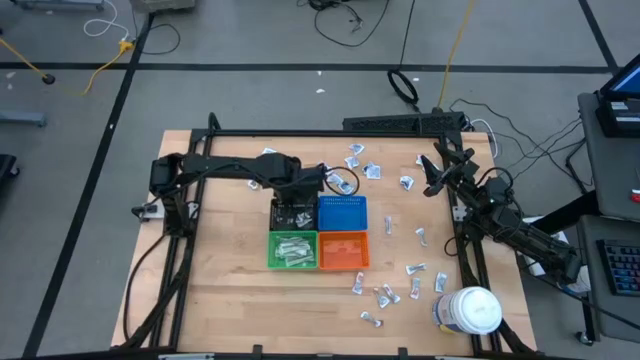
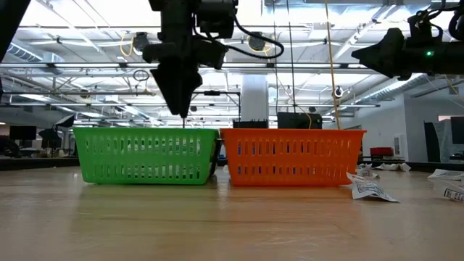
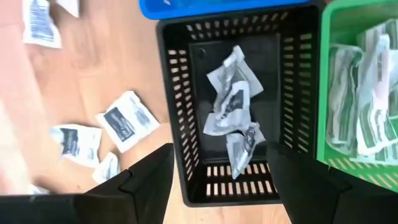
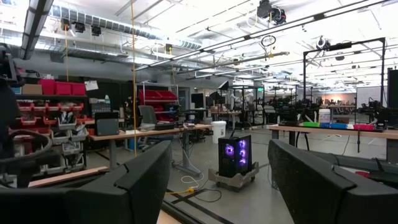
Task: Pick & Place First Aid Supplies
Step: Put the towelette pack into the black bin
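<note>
On the wooden tabletop (image 1: 230, 270) in a workshop hall, the left gripper (image 3: 217, 177) hung spread over the black bin (image 3: 180, 124) of packets (image 3: 233, 102), the right gripper (image 1: 432, 175) likewise spread.

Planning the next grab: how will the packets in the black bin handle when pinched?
The packets look crumpled and bent, so probably floppy and light. They overlap in the black bin, so a pinch may lift several at once.

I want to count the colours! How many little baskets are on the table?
4, in a square block: black basket under the left claw, blue basket beside it, green basket and orange basket in front.
</note>
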Robot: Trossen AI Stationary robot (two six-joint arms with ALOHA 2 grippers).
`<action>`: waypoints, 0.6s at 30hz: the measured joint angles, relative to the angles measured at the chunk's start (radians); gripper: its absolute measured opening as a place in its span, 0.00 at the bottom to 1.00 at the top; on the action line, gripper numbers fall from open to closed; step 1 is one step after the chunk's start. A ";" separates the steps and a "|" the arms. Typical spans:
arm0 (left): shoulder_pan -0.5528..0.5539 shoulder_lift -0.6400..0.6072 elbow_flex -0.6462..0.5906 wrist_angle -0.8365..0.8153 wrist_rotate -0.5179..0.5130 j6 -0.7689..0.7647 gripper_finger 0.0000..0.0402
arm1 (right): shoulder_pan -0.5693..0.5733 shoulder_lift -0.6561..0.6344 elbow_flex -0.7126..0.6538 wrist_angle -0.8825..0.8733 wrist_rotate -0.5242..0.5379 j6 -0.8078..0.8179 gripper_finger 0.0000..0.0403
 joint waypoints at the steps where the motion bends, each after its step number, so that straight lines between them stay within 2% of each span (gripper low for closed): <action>1: 0.010 0.000 -0.005 0.004 0.006 0.010 0.64 | 0.000 0.000 0.000 0.000 0.000 0.000 0.65; 18: 0.406 0.000 -0.009 0.010 -0.005 0.111 0.61 | 0.000 0.000 0.000 0.000 0.000 0.000 0.65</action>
